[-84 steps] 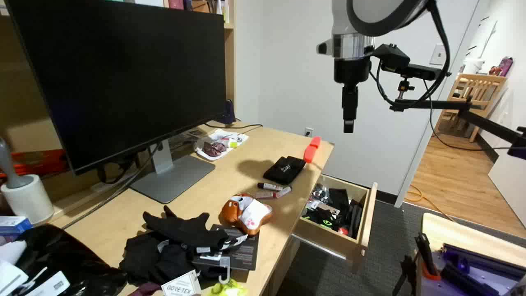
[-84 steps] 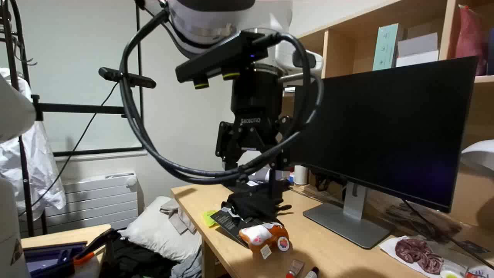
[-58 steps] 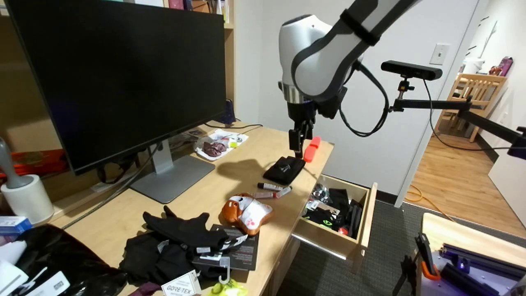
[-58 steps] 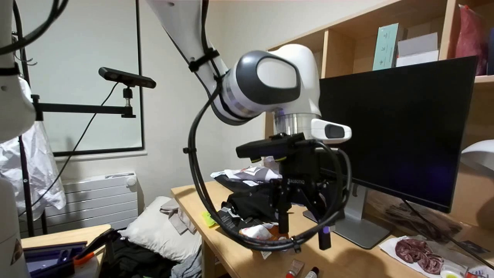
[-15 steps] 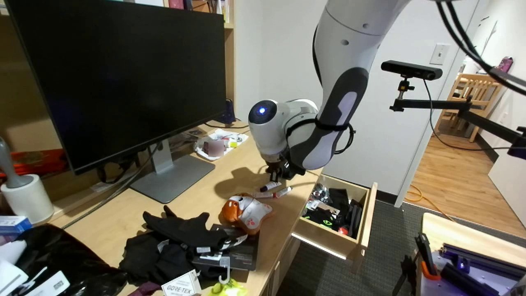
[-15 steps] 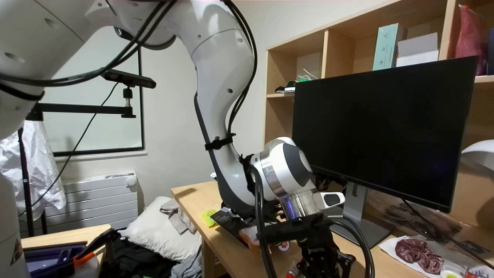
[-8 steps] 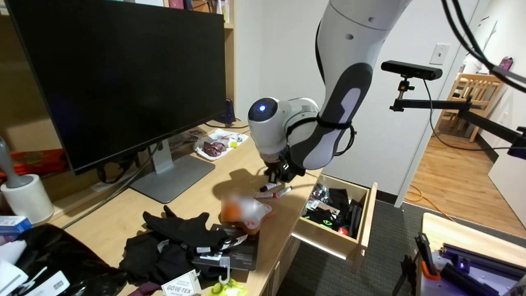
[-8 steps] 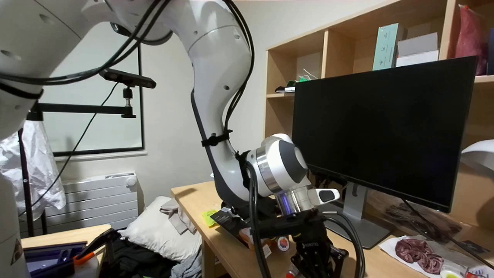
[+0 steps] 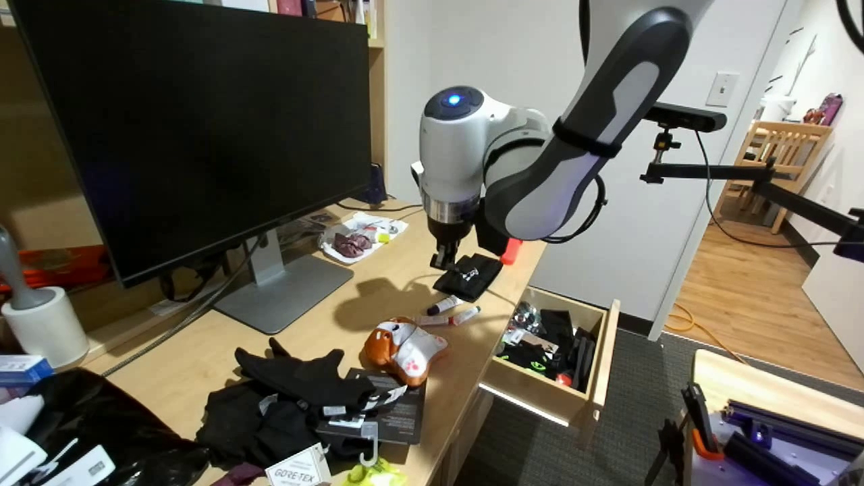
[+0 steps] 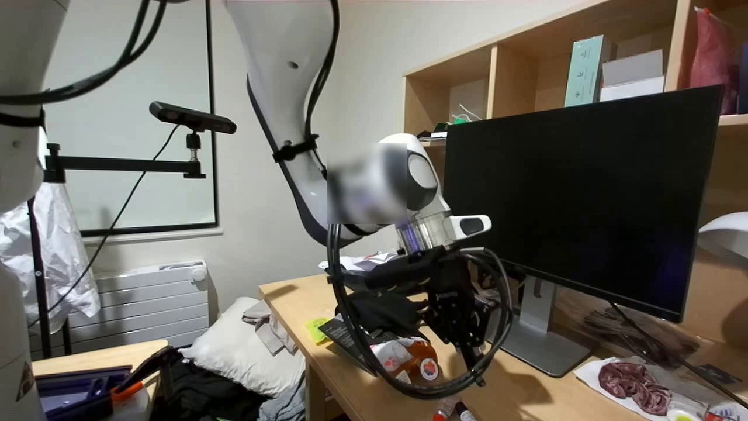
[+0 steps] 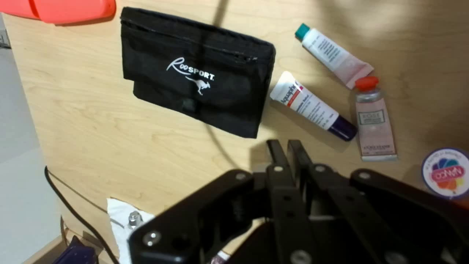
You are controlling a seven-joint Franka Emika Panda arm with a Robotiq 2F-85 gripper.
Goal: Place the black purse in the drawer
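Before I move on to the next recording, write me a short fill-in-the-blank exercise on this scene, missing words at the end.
1. The white animal printed on the flat black fabric purse is a ____.
2. The jaws of the black two-fingered claw are ____ rather than spread apart.
3. In an exterior view, the boxy light-wood drawer stands ____ rather than pushed in.
4. In the wrist view, ____ small pale squeeze tubes lie near the purse.

Missing words: kangaroo; shut; open; three.
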